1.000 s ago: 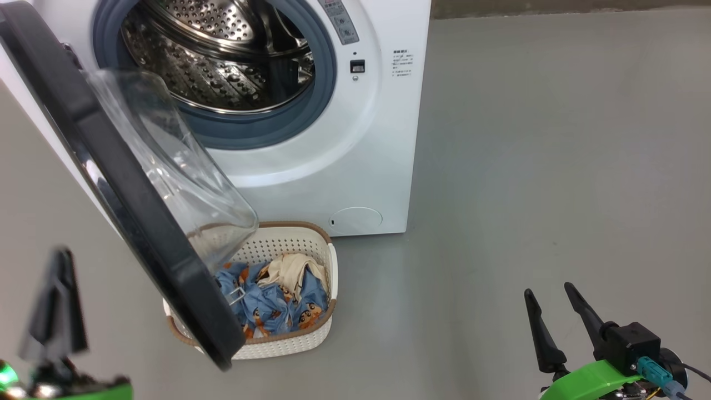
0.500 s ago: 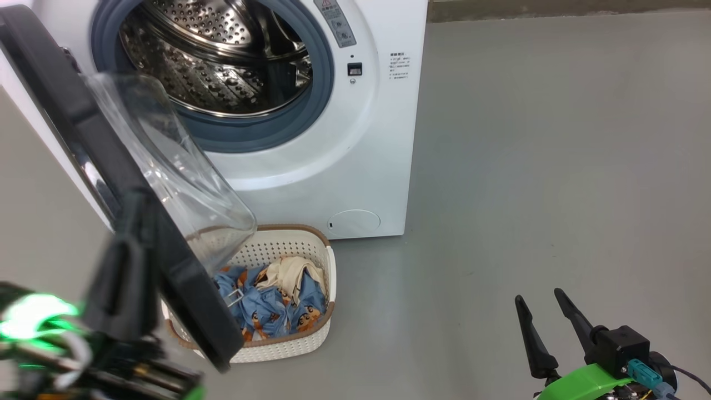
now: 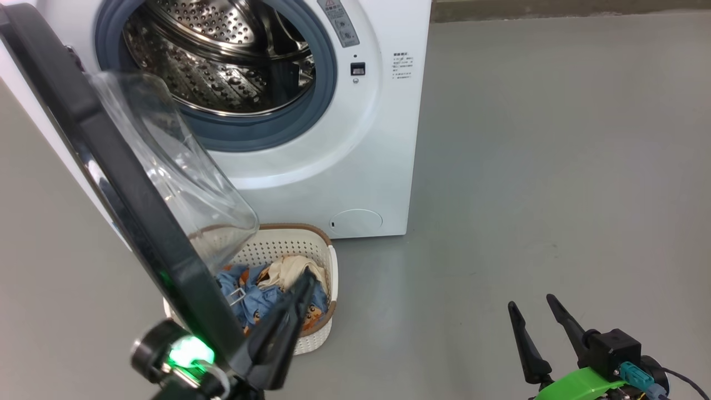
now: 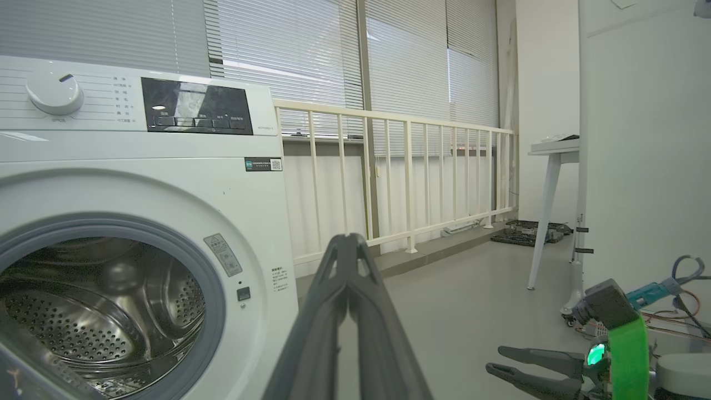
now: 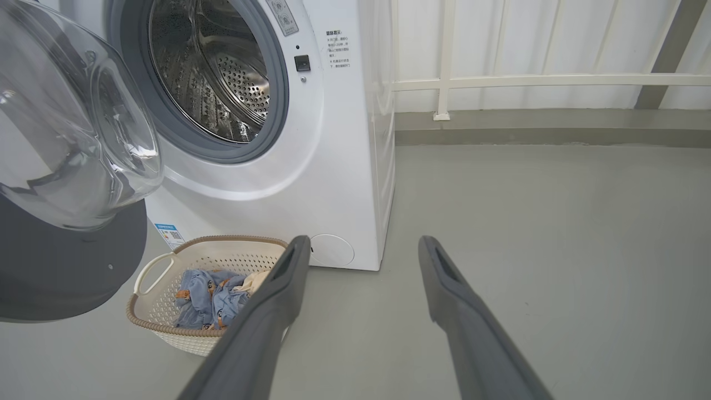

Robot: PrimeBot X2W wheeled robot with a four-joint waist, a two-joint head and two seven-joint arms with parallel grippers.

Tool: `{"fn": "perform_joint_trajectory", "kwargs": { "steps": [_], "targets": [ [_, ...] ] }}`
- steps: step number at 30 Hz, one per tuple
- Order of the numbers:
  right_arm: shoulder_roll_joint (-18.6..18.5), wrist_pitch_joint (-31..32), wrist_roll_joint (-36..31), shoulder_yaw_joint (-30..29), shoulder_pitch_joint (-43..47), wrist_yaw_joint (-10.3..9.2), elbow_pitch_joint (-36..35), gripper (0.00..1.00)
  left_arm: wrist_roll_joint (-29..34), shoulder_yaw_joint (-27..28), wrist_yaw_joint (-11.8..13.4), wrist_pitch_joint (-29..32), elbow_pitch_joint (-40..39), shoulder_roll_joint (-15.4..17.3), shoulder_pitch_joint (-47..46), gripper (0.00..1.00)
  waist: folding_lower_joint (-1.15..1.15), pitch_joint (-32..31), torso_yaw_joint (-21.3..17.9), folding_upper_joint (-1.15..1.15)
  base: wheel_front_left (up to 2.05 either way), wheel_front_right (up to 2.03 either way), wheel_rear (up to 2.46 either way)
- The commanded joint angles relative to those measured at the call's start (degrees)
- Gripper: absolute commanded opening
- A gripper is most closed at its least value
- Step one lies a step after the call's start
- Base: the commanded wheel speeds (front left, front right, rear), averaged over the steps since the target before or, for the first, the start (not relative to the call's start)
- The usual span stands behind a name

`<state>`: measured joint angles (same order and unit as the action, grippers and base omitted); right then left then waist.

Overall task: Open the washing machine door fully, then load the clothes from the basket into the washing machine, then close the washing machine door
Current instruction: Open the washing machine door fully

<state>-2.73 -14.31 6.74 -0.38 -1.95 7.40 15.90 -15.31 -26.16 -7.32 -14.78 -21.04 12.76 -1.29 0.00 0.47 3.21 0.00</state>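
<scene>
The washing machine [image 3: 344, 155] has its door [image 3: 111, 166] swung open towards me, black rim and clear glass bowl [image 5: 72, 139] on the left. The steel drum [image 3: 222, 55] shows bare inside. Below the door, on the floor, stands the cream basket [image 3: 266, 250] with blue printed and cream clothes [image 3: 261, 294] in it. My left gripper [image 3: 307, 278] is shut with nothing in it. It overlaps the basket in the head view and points level past the machine's front [image 4: 166, 166] in its own wrist view. My right gripper [image 3: 530, 303] stands open over bare floor to the right, away from the basket [image 5: 166, 266].
Grey floor [image 3: 555, 166] stretches right of the machine. A white railing [image 4: 416, 166] runs behind it, with blinds above. A white table leg [image 4: 541, 233] and cables stand at the far right. The open door overhangs the basket's left half.
My left gripper has swung from the far left, across the front of the door, to the basket's near side. My right gripper has drifted slightly down and left.
</scene>
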Motion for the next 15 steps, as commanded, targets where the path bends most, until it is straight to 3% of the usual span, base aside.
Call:
{"fn": "perform_joint_trajectory", "kwargs": {
  "steps": [1, 15],
  "targets": [
    [-0.15, -0.69, 0.22, 1.76, -0.43, 0.09, -1.03, 1.00, -0.12, 1.34, -0.17, -0.22, -0.50, 0.88, -1.02, 0.00, 0.00, 0.08, 0.01, 0.00, 0.00, 0.00, 0.00],
    [-0.15, -0.69, 0.52, 2.49, -1.26, 0.09, -0.78, 1.00, -2.50, 0.86, -0.17, -0.22, 15.18, 0.08, -0.74, 0.00, 0.00, 2.09, -0.34, 0.00, 0.00, 0.00, 0.00]
  ]
}}
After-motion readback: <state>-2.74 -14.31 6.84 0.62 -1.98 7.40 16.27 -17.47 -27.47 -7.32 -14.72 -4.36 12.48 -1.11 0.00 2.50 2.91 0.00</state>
